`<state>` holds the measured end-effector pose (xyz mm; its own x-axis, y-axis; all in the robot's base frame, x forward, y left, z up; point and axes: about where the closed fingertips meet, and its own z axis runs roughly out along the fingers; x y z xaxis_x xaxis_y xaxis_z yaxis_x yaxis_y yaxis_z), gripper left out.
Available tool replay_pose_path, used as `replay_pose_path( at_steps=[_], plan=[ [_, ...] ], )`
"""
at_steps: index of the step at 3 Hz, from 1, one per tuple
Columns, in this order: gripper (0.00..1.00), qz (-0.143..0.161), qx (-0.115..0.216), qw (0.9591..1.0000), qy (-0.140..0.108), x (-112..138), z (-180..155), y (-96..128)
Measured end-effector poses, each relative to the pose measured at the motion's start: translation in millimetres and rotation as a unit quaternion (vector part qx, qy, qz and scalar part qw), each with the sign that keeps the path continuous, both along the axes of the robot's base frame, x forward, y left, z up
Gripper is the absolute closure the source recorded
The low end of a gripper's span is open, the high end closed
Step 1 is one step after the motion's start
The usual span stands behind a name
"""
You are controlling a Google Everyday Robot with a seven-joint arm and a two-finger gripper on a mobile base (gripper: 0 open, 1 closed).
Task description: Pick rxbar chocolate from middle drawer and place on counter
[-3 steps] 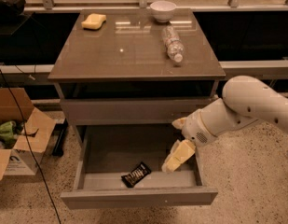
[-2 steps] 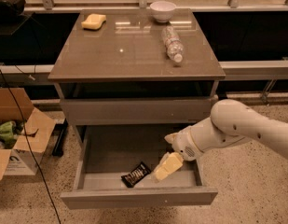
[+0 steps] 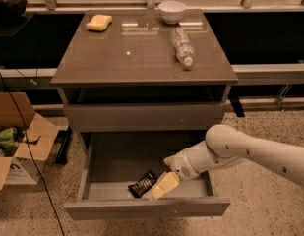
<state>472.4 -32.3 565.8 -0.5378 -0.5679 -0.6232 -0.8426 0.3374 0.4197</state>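
Observation:
The rxbar chocolate (image 3: pixel 142 184), a small black-wrapped bar, lies flat near the front of the open middle drawer (image 3: pixel 117 156). My gripper (image 3: pixel 161 187) reaches into the drawer from the right on a white arm. Its pale fingers (image 3: pixel 165 184) hang just right of the bar, close to its right end. I cannot tell whether they touch it. The counter (image 3: pixel 136 58) is the glossy grey-brown top above the shut upper drawer front.
On the counter are a yellow sponge (image 3: pixel 99 22) at back left, a white bowl (image 3: pixel 172 11) at the back, and a water bottle (image 3: pixel 182 46) lying at right. An open cardboard box (image 3: pixel 16 141) stands on the floor at left, with a black cable (image 3: pixel 23 146) hanging in front of it.
My gripper has moved left and down inside the drawer, from its right side to right beside the bar. The bar has not moved.

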Motion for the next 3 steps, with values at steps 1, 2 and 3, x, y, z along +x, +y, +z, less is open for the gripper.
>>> replay_pose_path(
  at_steps=[1, 2, 3],
  plan=[
    [0.00, 0.000, 0.001, 1.0000, 0.004, -0.9, -3.0, 1.5],
    [0.00, 0.007, 0.006, 0.9999, -0.003, -1.5, -11.6, 16.9],
    [0.00, 0.008, 0.029, 0.9993, -0.025, 11.8, -23.8, 39.5]
  ],
)
